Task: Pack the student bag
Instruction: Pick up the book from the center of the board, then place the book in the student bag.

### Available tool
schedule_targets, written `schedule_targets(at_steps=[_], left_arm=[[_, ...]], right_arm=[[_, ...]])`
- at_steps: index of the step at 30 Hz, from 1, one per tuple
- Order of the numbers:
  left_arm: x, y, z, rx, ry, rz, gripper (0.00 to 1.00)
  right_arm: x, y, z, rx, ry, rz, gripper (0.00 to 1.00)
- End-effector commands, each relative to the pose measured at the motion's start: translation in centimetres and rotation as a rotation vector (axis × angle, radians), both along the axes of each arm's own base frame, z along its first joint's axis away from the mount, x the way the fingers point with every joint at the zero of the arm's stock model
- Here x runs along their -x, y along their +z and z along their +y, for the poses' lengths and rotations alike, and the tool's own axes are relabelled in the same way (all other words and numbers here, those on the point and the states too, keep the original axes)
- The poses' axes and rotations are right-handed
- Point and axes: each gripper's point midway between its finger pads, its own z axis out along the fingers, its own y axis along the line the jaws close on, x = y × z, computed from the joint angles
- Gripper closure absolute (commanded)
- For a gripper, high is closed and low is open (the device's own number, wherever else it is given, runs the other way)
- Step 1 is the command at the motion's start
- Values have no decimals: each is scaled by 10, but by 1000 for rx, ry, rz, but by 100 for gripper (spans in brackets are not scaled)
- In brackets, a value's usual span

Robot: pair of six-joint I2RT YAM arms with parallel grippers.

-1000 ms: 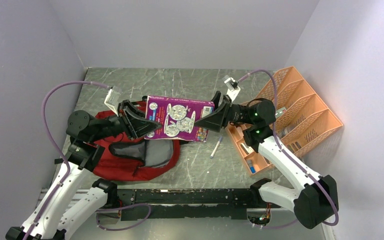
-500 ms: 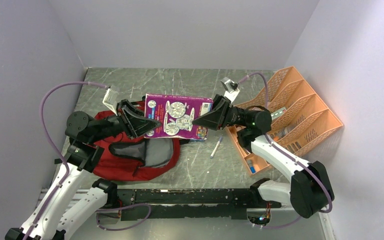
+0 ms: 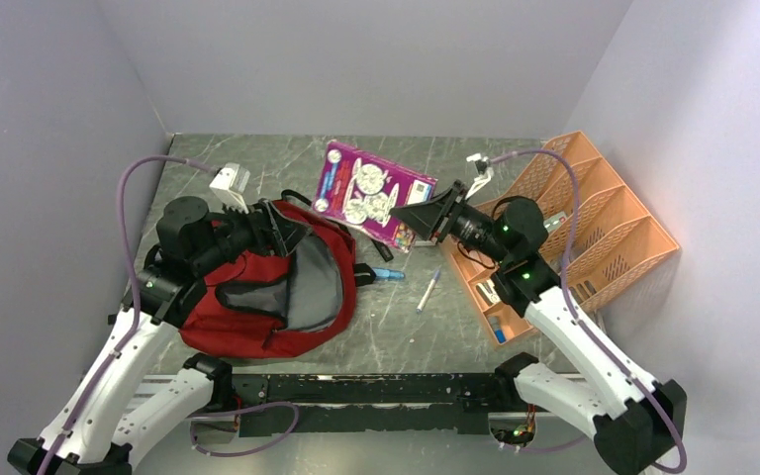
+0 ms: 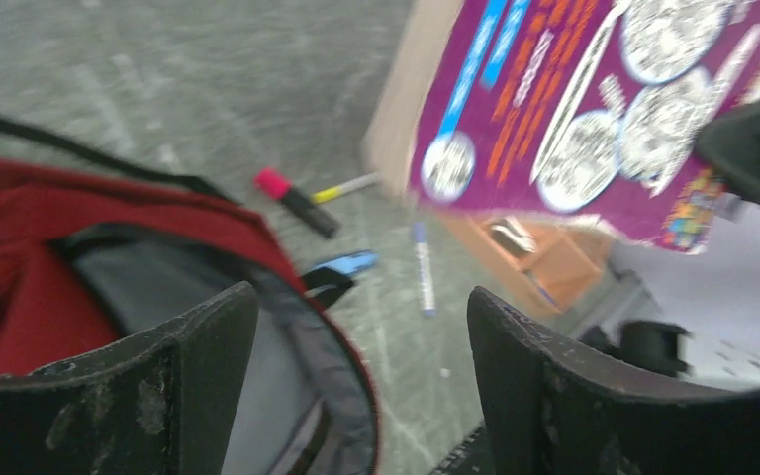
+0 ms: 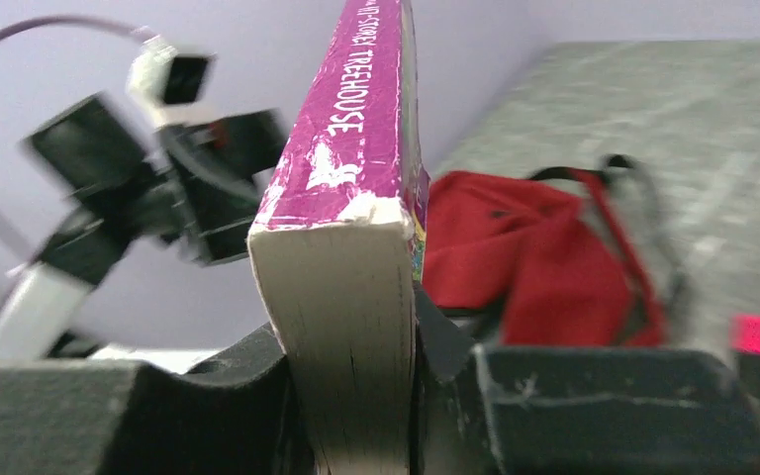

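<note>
R tool [image 3: 402, 214] clamped on purple book [image 3: 371, 190], L tool [image 4: 361, 307] wide, empty

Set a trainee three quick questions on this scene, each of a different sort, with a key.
1. True or false: the purple book lies inside the student bag.
2. Which pincer grips the book: A left, B right, C both?
3. Fill in: the left pincer has its jaws ____ beside the bag.

Key:
1. False, the book is held up over the table.
2. B, the right pincer.
3. Open.
</note>
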Motion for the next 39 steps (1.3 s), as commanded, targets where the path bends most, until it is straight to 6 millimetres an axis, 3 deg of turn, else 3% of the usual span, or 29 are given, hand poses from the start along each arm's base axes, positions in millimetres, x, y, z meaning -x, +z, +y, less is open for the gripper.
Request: schedule_targets(at_steps=[1,3,9,13,17,28,31,39], left_arm=[[-20,-49,52,-216,276,97,17],[-23,-74,62,-304,309,169,10],[-22,-134,74,-494,333,322,6],[-21,-142,68,-559,333,312,6],[-22,-155,74,-677,383,351,8],[-7,-213,55,-1036,358,410,18],[-6,-226,66,-1209,432,432,20],[-16,-214,83,-1412,558,363,33]], right_arm=[[-43,-52,-50,284,-382,74,100],[-43,-63,-54,326,-394,88,100],[-44,-76,-52,337,-388,105,100],[-44,-80,-45,326,-352,113,100],[-45,-84,-46,335,-358,115,100],[-43,-93,-49,356,-362,115,100],[-42,-93,-50,361,-363,112,100],[-40,-91,-54,372,-374,102,100]])
